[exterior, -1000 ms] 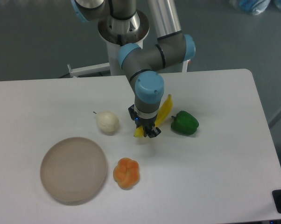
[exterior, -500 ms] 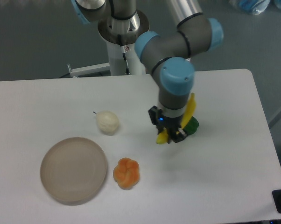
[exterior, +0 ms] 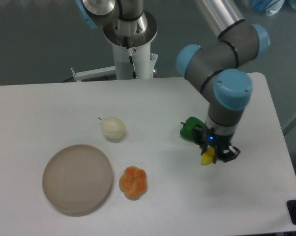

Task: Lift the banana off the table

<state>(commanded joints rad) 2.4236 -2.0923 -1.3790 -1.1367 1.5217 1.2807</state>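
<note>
My gripper [exterior: 215,153] is shut on the yellow banana [exterior: 207,158] and holds it above the white table [exterior: 49,103], right of centre. Only the banana's lower tip shows below the fingers; the rest is hidden behind the wrist and arm. The gripper hangs just right of and in front of a green pepper.
A green bell pepper [exterior: 191,128] lies beside the gripper, partly hidden by it. A pale round fruit [exterior: 113,128] lies left of centre. A round beige plate [exterior: 77,179] sits at the front left, with an orange lobed fruit [exterior: 133,182] next to it.
The arm has carried the banana to the right across the table, from left of the green pepper to its right side. The other fruits and plate have not moved.
</note>
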